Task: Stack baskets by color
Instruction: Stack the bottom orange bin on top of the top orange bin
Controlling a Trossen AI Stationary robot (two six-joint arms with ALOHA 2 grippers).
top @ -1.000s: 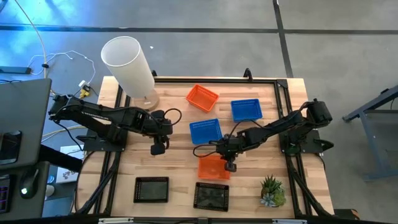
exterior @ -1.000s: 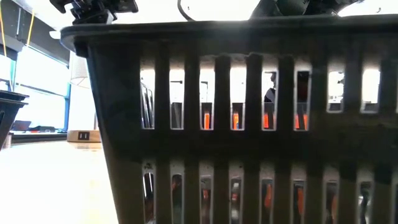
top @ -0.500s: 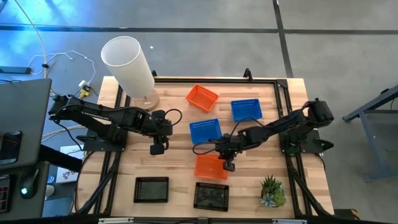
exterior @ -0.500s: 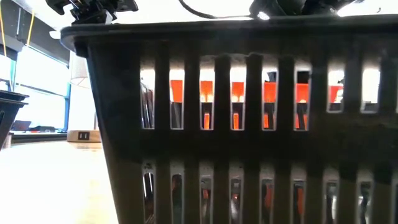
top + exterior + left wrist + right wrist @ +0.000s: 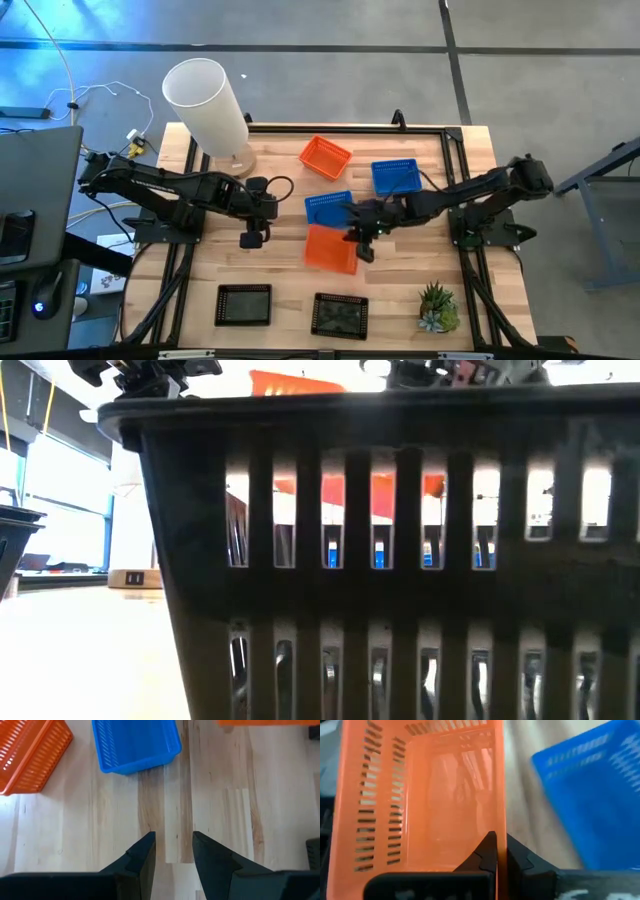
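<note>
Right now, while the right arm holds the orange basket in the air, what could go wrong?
1. The right gripper pinches only one thin wall of the orange basket, so the basket may tilt or slip out.
2. The held basket hangs close to a blue basket; a low pass toward the other orange basket could knock it.
3. The left gripper waits open over bare table nearby; a wide swing might meet it.

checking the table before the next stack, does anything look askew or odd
Only the orange basket in the right end effector: it is pinched by one wall and hangs tilted above the table, beside a blue basket. Nothing looks spilled or damaged.
</note>
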